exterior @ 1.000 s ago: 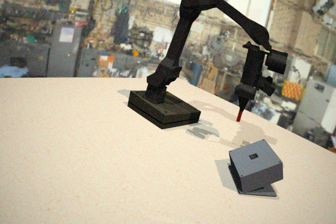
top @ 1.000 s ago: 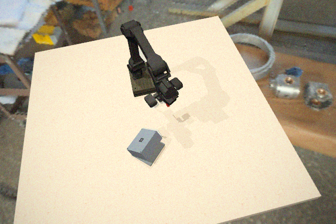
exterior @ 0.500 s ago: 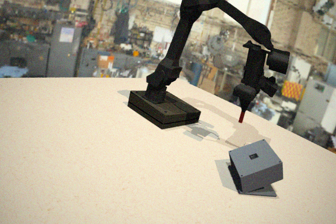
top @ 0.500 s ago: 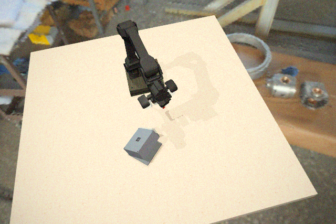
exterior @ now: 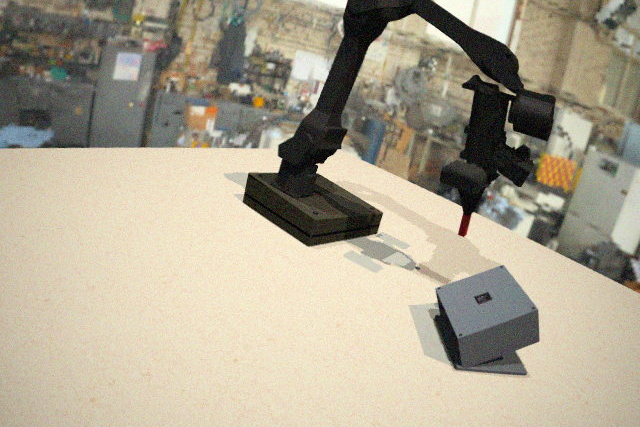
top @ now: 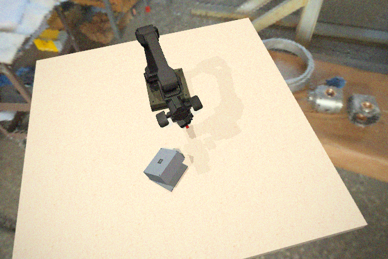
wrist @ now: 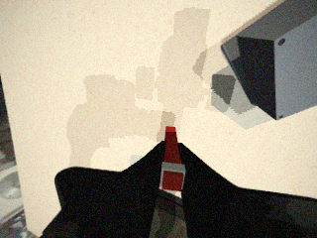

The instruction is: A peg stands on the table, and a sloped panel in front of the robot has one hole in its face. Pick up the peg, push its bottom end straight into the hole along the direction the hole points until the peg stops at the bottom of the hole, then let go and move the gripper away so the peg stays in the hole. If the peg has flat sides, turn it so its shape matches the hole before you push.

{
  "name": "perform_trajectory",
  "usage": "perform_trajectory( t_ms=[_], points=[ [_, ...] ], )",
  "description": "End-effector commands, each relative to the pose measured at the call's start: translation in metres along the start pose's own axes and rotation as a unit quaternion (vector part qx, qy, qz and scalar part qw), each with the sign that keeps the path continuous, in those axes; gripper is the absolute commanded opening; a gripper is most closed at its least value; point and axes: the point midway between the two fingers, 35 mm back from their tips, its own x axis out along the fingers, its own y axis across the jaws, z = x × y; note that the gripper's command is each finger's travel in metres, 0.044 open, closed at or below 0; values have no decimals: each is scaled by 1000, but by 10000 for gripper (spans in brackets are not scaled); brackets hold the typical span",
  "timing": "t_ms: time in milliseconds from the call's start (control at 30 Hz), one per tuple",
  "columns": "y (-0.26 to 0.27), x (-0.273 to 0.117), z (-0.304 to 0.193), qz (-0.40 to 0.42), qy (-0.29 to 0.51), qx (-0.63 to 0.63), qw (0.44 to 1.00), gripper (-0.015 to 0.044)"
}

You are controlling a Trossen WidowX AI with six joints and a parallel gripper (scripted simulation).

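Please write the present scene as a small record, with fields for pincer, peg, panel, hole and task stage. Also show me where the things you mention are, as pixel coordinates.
pincer: closed on the peg, raised above the table [top: 94,187] [exterior: 155,308] [wrist: 45,59]
peg: red [top: 187,127] [exterior: 464,224] [wrist: 171,149], flat-sided, lower end pointing down, outside the hole
panel: grey-blue, sloped [top: 169,156] [exterior: 465,313] [wrist: 299,74], standing on the table
hole: square-looking [top: 160,161] [exterior: 482,298], in the sloped face; outside the wrist view
task stage: peg picked up; alignment, insertion and release remaining
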Motion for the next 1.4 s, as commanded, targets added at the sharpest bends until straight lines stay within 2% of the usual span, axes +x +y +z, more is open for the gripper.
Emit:
perform_trajectory(
  t_ms=[0,1367],
  points=[
    [-4,-3,4,6,-5,16,1000,0],
    [-55,-24,28,48,-43,157,986,0]
  ],
)
